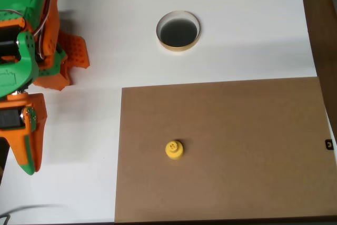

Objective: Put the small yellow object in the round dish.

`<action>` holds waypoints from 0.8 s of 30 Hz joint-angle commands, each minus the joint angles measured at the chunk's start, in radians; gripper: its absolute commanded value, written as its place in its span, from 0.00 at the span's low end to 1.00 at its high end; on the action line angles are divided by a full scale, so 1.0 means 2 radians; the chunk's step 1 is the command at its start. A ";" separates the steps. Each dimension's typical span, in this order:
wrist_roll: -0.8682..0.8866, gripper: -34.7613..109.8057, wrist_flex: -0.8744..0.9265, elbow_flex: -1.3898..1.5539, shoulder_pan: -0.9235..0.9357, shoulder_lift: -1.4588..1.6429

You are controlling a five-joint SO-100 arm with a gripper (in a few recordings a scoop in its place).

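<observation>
In the overhead view, you saw the small yellow object point(174, 149) standing upright on a brown board point(253, 130), knob side up, in the board's left half and nearer its lower edge than its upper one. The board lay flat on the white table point(105, 104) and covered the table's lower right part, reaching the bottom edge of the picture.

You saw the round dish point(178, 30) on the bare table surface above the board, close to the table's upper edge and apart from the board's top edge. Its pale rim enclosed a dark inside, and nothing lay in it. The dish and the yellow object were well apart, the dish nearly straight above the object in the picture.

You saw the green and orange arm along the table's left edge. Its gripper point(29, 148) pointed toward the lower left corner, well apart from both the object and the dish. The fingers held nothing; they were shut.
</observation>
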 commanded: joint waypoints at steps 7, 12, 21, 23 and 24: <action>-0.008 0.24 -0.002 0.001 0.009 0.019; -0.009 0.24 -0.002 0.001 0.008 0.019; -0.049 0.26 0.005 -0.017 -0.001 0.019; -0.011 0.24 0.018 -0.035 0.012 0.019; 0.031 0.25 0.028 -0.044 0.029 0.019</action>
